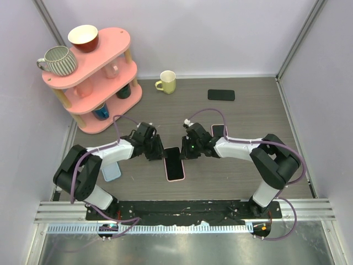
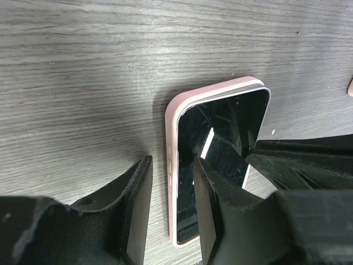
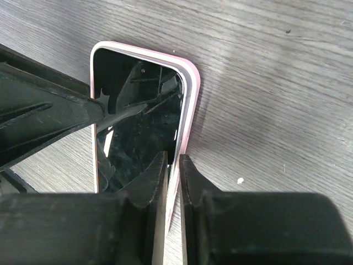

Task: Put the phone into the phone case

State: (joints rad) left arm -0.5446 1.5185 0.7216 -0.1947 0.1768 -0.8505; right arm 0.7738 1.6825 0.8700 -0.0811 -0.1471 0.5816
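Observation:
A black-screened phone (image 1: 175, 165) lies face up in a pink phone case (image 2: 172, 118) on the table between both arms. Its pale frame shows slightly above the pink rim at the far corner (image 3: 190, 74). My left gripper (image 2: 172, 163) is open and straddles the case's left edge, one finger on the table and one over the screen (image 2: 220, 127). It stands at the phone's left in the top view (image 1: 157, 152). My right gripper (image 3: 172, 157) is shut on the case's right rim (image 3: 193, 99), at the phone's right in the top view (image 1: 185, 150).
A second black phone (image 1: 221, 95) lies at the back, just right of centre. A yellow mug (image 1: 166, 81) stands at the back. A pink tiered shelf (image 1: 118, 41) with mugs is at the back left. A light blue case (image 1: 111, 172) lies under the left arm. A pink item (image 1: 217, 130) peeks from behind the right arm.

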